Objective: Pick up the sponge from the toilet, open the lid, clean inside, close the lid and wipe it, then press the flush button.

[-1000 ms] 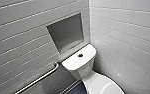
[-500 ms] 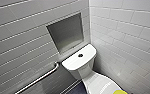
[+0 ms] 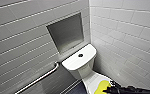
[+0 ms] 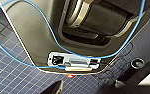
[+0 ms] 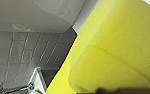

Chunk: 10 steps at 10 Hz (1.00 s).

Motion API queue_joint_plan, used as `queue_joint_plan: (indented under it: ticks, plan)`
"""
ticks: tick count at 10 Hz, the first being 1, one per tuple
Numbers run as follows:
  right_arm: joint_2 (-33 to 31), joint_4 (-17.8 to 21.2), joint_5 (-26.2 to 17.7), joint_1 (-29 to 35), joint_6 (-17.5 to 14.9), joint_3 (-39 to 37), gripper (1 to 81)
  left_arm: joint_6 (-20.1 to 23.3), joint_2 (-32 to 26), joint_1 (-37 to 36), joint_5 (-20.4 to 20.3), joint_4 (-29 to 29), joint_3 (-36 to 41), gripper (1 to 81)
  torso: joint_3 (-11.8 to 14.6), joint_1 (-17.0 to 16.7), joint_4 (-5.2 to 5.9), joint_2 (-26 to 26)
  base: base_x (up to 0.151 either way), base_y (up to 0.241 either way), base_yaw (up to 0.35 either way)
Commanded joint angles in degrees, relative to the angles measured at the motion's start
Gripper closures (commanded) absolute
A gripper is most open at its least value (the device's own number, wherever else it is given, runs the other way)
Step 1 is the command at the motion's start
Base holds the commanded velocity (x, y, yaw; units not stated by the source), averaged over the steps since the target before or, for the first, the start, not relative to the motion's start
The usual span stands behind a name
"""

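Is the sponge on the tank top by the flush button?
No, the sponge is down in front of the tank, apart from the flush button.

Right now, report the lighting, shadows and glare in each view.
Head view: wall niche shaded, tile lines skewed by the wide lens, toilet tank evenly lit. Right wrist view: sponge brightly lit, reflections on the toilet. Left wrist view: dim, one orange light glowing.

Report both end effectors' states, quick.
Left end effector: cannot be told.
Right end effector: closed, holding the sponge.
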Motion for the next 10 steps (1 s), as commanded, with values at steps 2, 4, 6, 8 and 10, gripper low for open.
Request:
queue_joint_plan:
  ticks: [2,4,6,8,10]
  plan:
    - [11.4,-1.5,-10.0,11.1,-0.2,-11.7,81.1,0.0,-0.7,0.5,5.3,-0.4,-0.1,1.0,0.0,0.0,0.00,0.0,0.000,0.000,0.000]
    - [15.5,-1.4,-4.0,8.8,-0.5,-17.0,81.1,0.0,-1.2,0.5,5.3,-0.7,0.0,1.0,0.0,0.0,0.00,0.0,0.000,0.000,0.000]
    - [20.4,-2.2,3.0,5.9,-0.8,-22.1,81.1,0.0,-1.3,0.6,5.7,-0.6,-0.1,1.0,0.0,0.0,0.00,0.0,0.000,0.000,0.000]
    - [22.5,-2.9,5.4,2.7,-0.8,-26.2,81.1,0.0,-1.9,0.7,5.8,-0.7,0.0,1.0,0.0,0.0,0.00,0.0,0.000,0.000,0.000]
    - [24.1,-4.5,8.2,-1.1,-1.0,-31.0,81.1,0.0,-2.0,1.1,5.9,-0.7,0.0,1.0,0.0,0.0,0.00,0.0,0.000,0.000,0.000]
